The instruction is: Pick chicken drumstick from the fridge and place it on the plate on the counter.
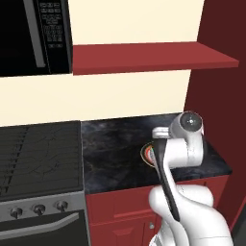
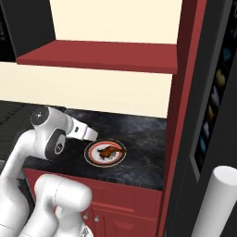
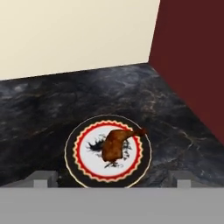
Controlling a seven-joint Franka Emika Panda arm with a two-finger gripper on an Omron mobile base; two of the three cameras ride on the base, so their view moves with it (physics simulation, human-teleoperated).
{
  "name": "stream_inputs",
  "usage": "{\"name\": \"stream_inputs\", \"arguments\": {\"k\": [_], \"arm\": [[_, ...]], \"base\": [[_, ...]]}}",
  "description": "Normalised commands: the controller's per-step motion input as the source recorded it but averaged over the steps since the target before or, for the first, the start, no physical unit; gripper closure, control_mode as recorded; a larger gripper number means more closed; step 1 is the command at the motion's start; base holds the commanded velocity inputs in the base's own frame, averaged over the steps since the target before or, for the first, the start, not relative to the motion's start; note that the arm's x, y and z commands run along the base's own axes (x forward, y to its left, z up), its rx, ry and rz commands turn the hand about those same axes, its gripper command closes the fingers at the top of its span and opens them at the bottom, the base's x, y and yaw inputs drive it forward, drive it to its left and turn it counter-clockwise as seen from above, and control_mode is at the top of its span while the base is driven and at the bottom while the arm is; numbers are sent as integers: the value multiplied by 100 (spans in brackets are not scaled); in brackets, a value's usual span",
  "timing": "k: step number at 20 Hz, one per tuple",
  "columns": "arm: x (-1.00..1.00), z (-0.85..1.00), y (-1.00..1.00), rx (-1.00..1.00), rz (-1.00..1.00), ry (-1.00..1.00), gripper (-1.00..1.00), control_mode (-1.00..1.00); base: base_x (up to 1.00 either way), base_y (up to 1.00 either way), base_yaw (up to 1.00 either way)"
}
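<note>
Black marbled counter [image 3: 39, 113] runs under a cream wall, with a dark red side panel [image 3: 192, 57] closing it off to the right of my gripper [image 3: 112, 177]. From the hand view I see its two fingertips [image 3: 43, 177] set far apart near the bottom edge, nothing between them, so it is wide open and holding nothing. Just ahead of and below the gripper sits the plate [image 3: 85, 168] on the counter, and the chicken drumstick [image 3: 116, 144] lies on it, thick end over the dark centre motif, thin end reaching across the rim toward the red panel. From the right base view the drumstick [image 2: 107, 151] is on the plate [image 2: 95, 159] just beyond the hand. Left of my arm I see a stovetop [image 1: 38, 153] and a microwave [image 1: 33, 36] above it, and a red shelf [image 1: 153, 55] overhead. The fridge [image 2: 217, 115] and its silver handle [image 2: 215, 199] stand well off to the right.
</note>
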Motion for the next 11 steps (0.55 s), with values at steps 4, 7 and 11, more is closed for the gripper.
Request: {"name": "stream_inputs", "arguments": {"k": [4, 7, 11], "arm": [[-45, 93, 34, -24, 1, -6, -100, -100], [-67, 82, 3, -19, 4, -6, -100, -100], [-84, 73, -5, -10, 9, -5, -100, -100]], "base": [[0, 0, 0], [0, 0, 0], [0, 0, 0]]}}
